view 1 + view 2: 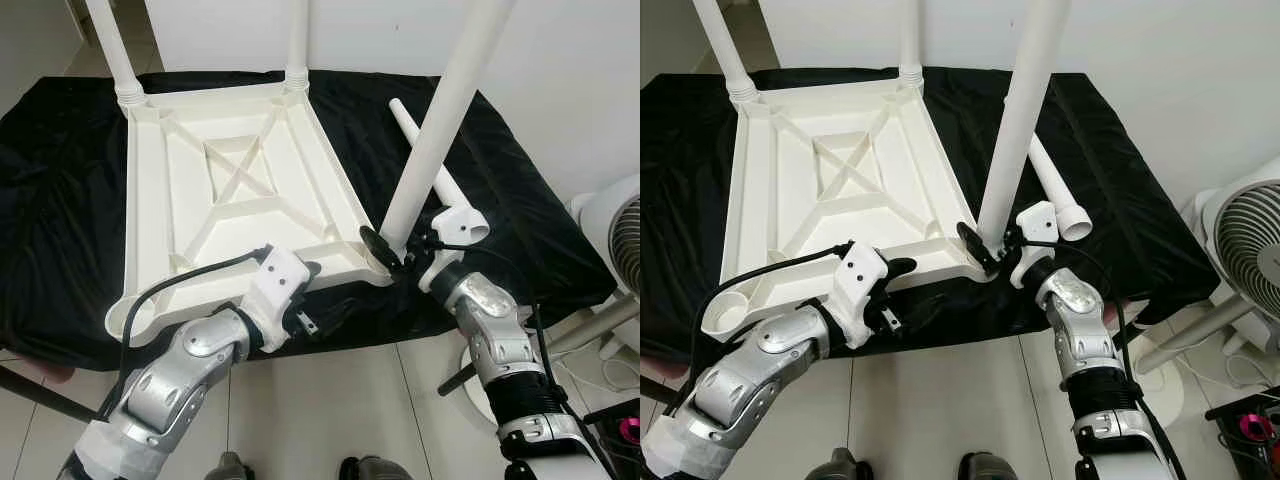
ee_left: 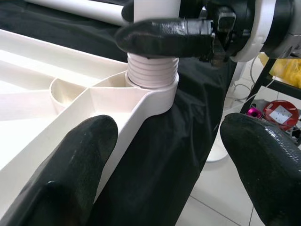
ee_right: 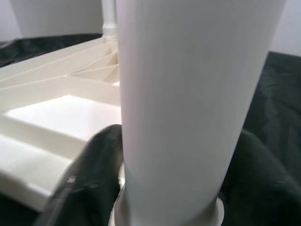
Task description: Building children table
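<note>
The white plastic children's table top [image 1: 240, 200] lay upside down, ribbed underside up, on a surface draped in black cloth [image 1: 60, 200], with two white plastic legs [image 1: 120, 60] already standing in its far corners. At the near right corner, a third white tubular leg [image 1: 430, 150] stood in its socket [image 2: 153, 89], and my right claw [image 1: 392, 250] was pinching it low down, just above the threaded end. My left claw [image 1: 315, 320] sat at the near edge of the top, fingers [image 2: 70, 165] spread and holding nothing. A fourth loose white leg [image 1: 440, 185] lay on the cloth behind the upright one. I judged the plastic light, stiff and rather slick, so the leg was best taken low, near the socket, where it would lever least. My left wrist view showed the thread ridges still above the socket rim, which the head views could not resolve. My right wrist view showed little beyond the leg's smooth wall. A white fan [image 1: 625, 240] stood on the floor to the right.
</note>
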